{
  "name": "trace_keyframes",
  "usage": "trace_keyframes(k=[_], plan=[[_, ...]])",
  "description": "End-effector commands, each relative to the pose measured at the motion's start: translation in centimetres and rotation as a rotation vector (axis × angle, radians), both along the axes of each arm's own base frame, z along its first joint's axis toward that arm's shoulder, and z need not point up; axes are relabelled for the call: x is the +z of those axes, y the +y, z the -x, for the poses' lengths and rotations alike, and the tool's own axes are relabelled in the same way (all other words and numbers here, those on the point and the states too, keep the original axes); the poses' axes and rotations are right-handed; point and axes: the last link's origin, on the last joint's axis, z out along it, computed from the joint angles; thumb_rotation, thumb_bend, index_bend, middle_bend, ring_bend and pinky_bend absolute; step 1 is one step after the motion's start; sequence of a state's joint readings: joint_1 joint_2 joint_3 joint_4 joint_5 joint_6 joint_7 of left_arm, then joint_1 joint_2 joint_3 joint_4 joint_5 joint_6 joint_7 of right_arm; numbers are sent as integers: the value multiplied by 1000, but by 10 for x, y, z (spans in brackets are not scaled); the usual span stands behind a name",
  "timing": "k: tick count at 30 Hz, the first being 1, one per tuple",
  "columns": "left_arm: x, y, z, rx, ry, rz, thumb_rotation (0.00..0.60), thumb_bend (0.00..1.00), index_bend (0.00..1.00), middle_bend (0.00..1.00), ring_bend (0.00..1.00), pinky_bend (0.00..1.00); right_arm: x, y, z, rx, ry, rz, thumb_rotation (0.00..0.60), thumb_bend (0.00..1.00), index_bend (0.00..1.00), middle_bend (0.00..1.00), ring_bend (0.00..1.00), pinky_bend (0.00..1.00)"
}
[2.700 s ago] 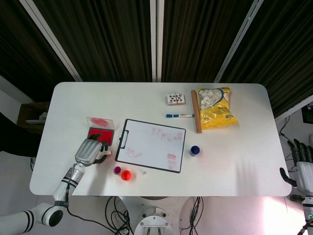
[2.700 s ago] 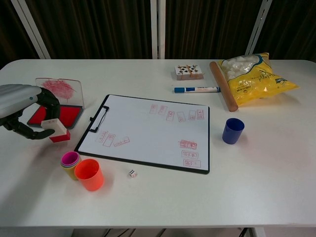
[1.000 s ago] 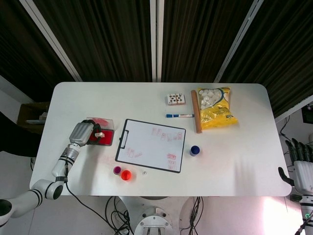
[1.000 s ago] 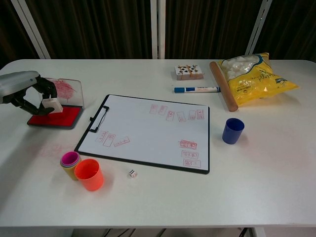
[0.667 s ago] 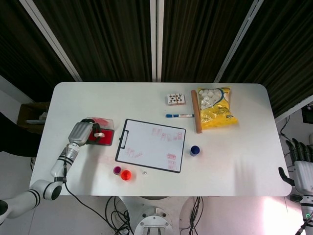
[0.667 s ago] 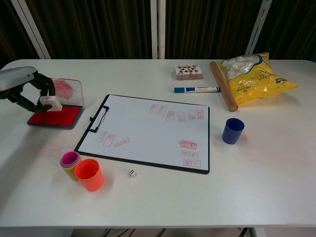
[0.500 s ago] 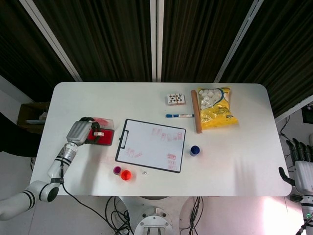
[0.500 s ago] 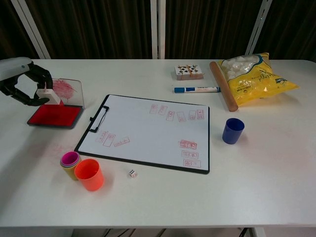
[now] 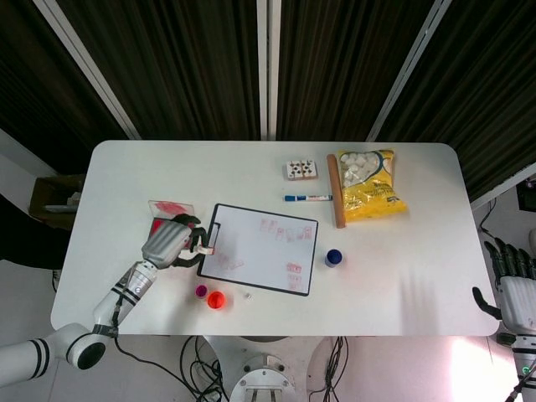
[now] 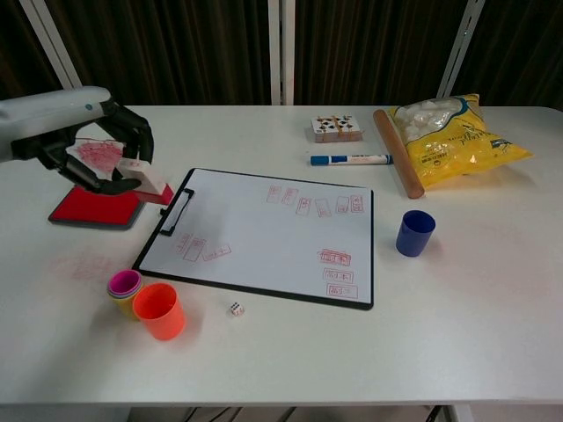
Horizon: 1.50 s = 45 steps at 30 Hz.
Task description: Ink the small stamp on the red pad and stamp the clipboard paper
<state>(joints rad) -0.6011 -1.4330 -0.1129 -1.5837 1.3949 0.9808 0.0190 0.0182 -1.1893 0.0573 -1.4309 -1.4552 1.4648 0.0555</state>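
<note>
My left hand (image 9: 170,244) (image 10: 97,145) holds the small stamp (image 10: 148,181) (image 9: 203,248), a white block with a red underside, in the air. It hangs tilted over the left edge of the clipboard (image 9: 258,248) (image 10: 264,233), near the black clip (image 10: 177,212). The white paper carries several red prints. The red ink pad (image 10: 95,206) lies open just left of the clipboard, its clear lid (image 9: 170,207) stained red; in the head view my hand covers most of it. My right hand (image 9: 512,290) stays off the table's right edge, fingers apart and holding nothing.
A purple cup (image 10: 124,285), an orange cup (image 10: 159,309) and a small die (image 10: 235,308) stand in front of the clipboard. A blue cup (image 10: 414,232) stands to its right. A card deck (image 10: 336,128), blue marker (image 10: 351,159), wooden roller (image 10: 398,164) and yellow snack bag (image 10: 453,128) lie at the back right.
My left hand lifted the stamp off the red pad and carried it right, up to the clipboard's left edge. The right hand stayed where it was.
</note>
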Motion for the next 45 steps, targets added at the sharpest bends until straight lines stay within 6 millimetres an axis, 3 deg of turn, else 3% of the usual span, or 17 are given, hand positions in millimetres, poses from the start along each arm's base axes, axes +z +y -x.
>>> trace_keyframes(k=[1,8,14,45], plan=[[-31,-5,-26,-63,7,54,600,434,649,647,242,200,0,1,1,-2,-1,0,600,241,0,0,0,0],[-72,-3,-48,-76,10,101,600,435,649,648,242,200,4,3,5,-9,0,5,600,241,0,0,0,0],[-91,-1,-53,-82,51,124,600,435,651,650,242,200,4,3,7,-15,-2,7,600,241,0,0,0,0],[-107,-5,-36,-34,110,178,600,441,664,662,253,199,-2,3,11,-26,-1,-13,600,244,0,0,0,0]])
